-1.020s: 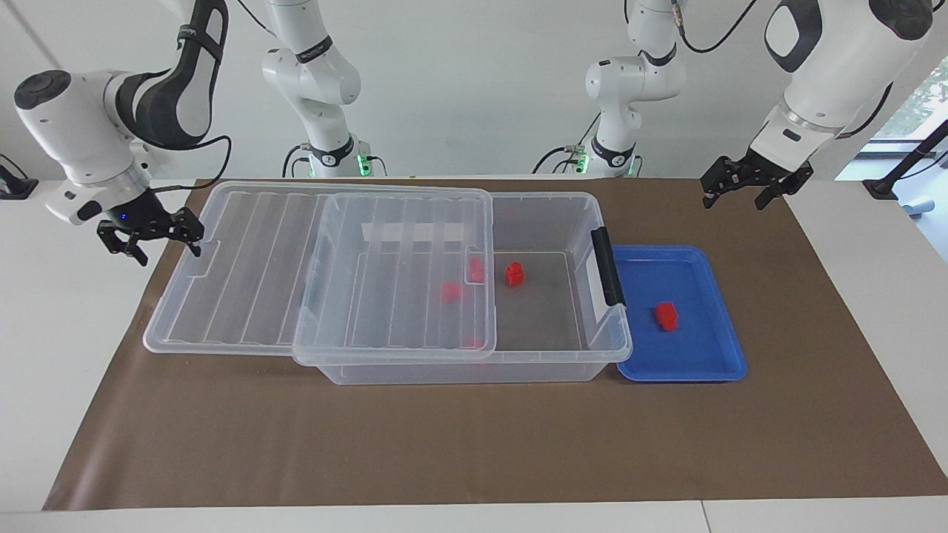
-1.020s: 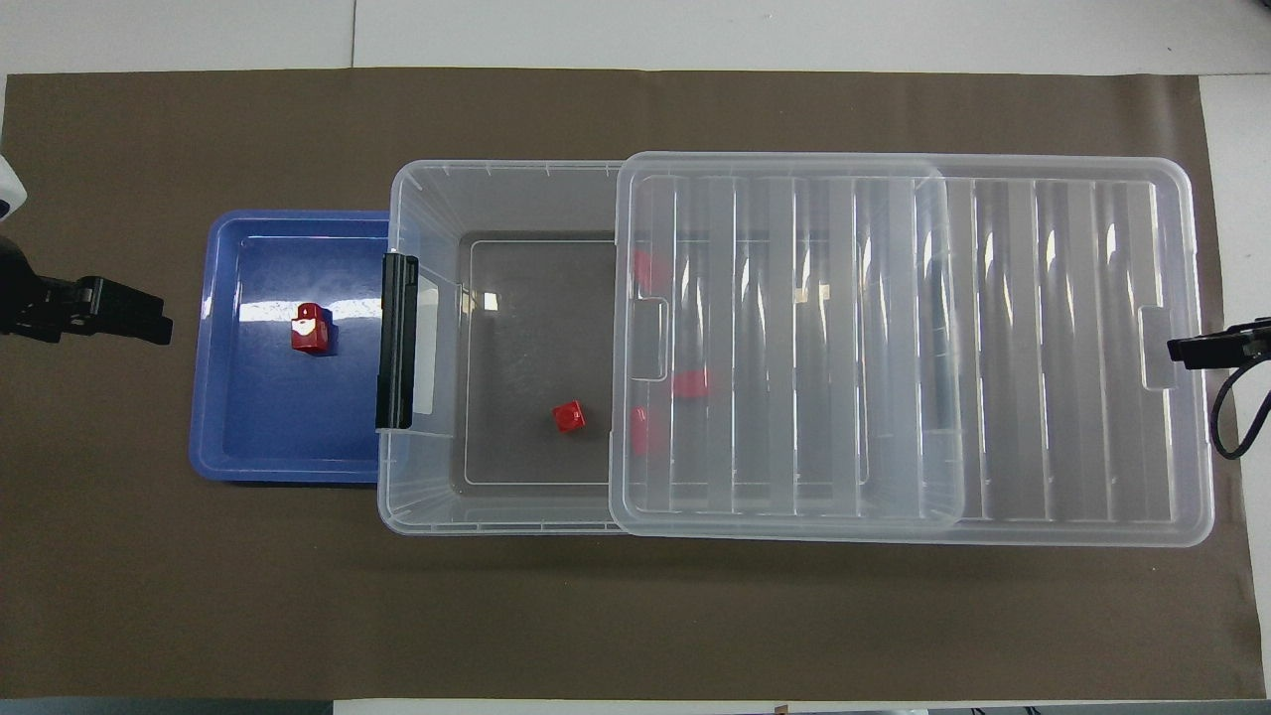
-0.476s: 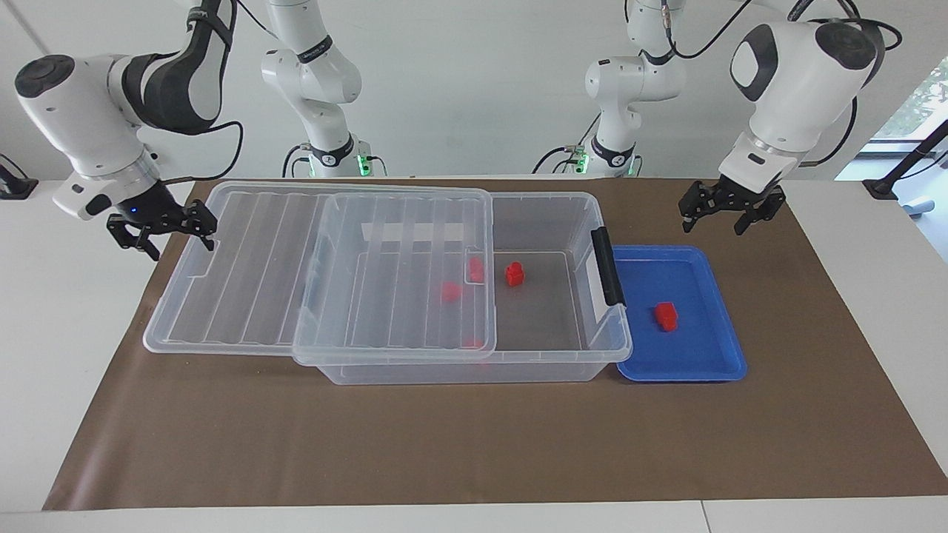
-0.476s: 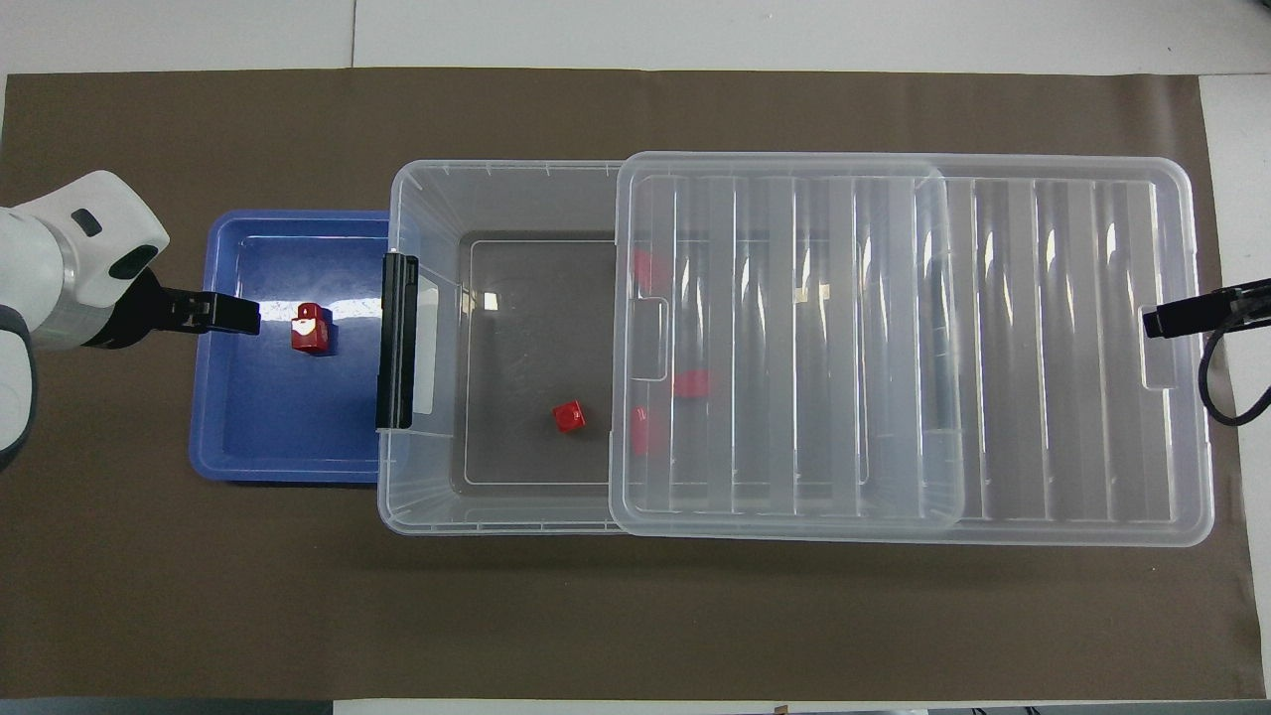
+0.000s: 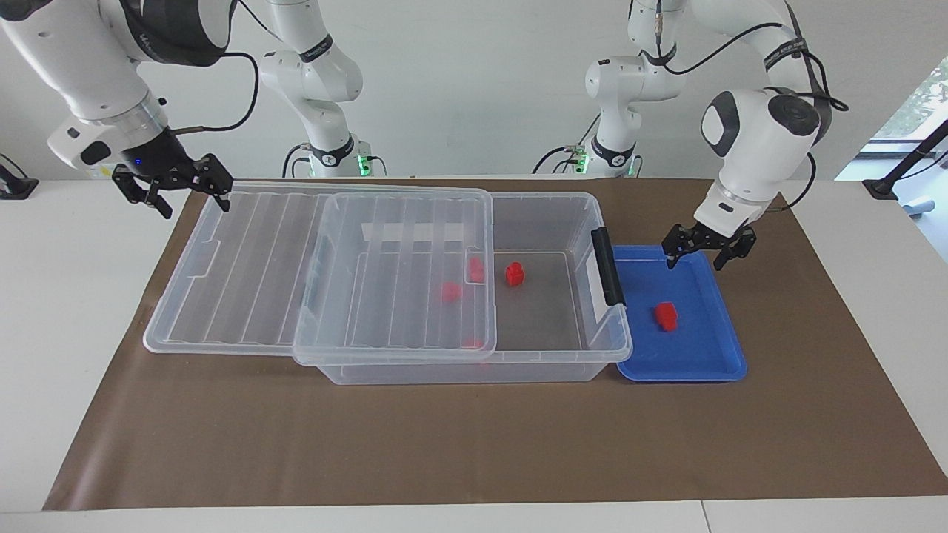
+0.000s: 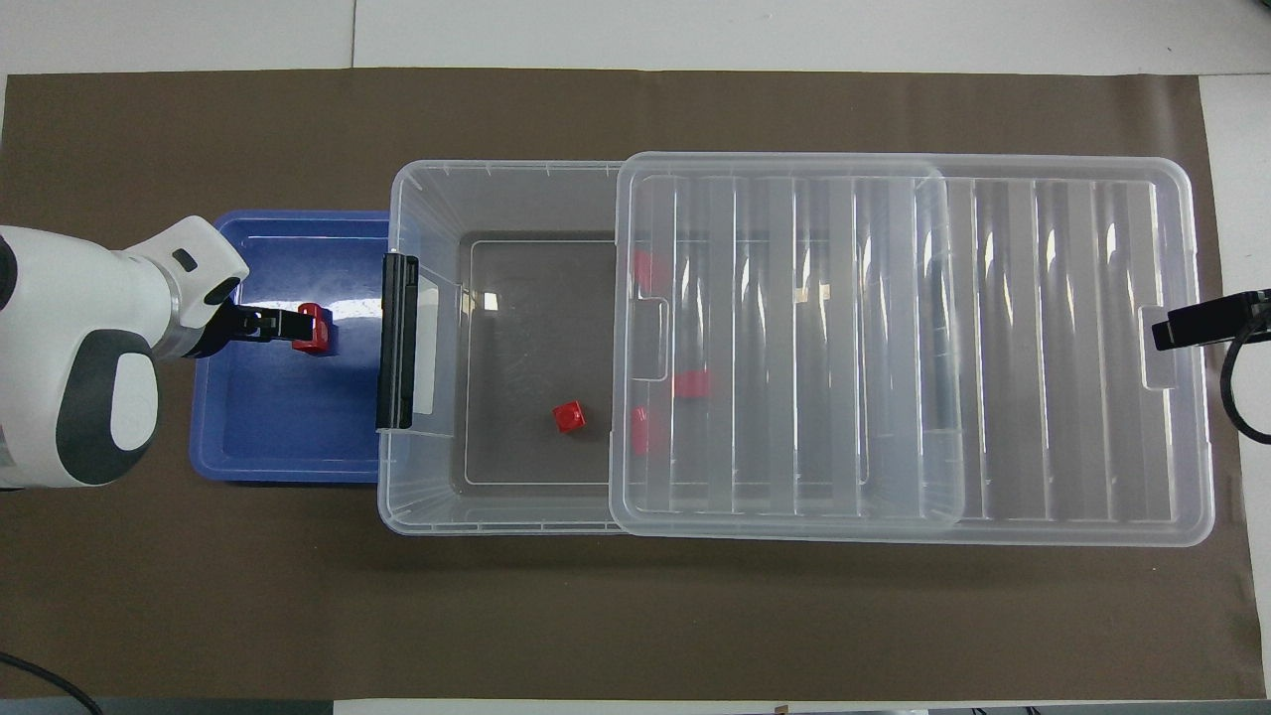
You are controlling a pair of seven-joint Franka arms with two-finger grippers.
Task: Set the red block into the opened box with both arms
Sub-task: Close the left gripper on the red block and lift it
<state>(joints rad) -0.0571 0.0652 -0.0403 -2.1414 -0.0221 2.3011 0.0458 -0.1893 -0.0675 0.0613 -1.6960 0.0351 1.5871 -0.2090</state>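
Note:
One red block [image 5: 666, 316] [image 6: 318, 329] lies in the shallow blue tray [image 5: 711, 363] [image 6: 248, 437]. My left gripper [image 5: 695, 260] [image 6: 288, 324] hangs open above the tray, close over the block but not touching it. The clear box [image 5: 548, 364] [image 6: 427, 184] stands beside the tray, black handle [image 5: 608, 266] toward it. Its ribbed lid [image 5: 244, 259] [image 6: 993, 348] is slid toward the right arm's end, leaving the tray-side part open. Another red block [image 5: 514, 274] [image 6: 569, 416] lies on the uncovered box floor. My right gripper [image 5: 196, 209] [image 6: 1192, 326] hovers open over the lid's outer end.
More red blocks [image 5: 449, 291] [image 6: 692, 383] show blurred through the lid inside the box. Everything sits on a brown mat [image 5: 474, 444] [image 6: 635, 616] over a white table. The tray butts against the box's handle end.
My left gripper has swung in from the table's end and come down over the blue tray to the red block. My right gripper has risen and shifted toward the lid's end corner.

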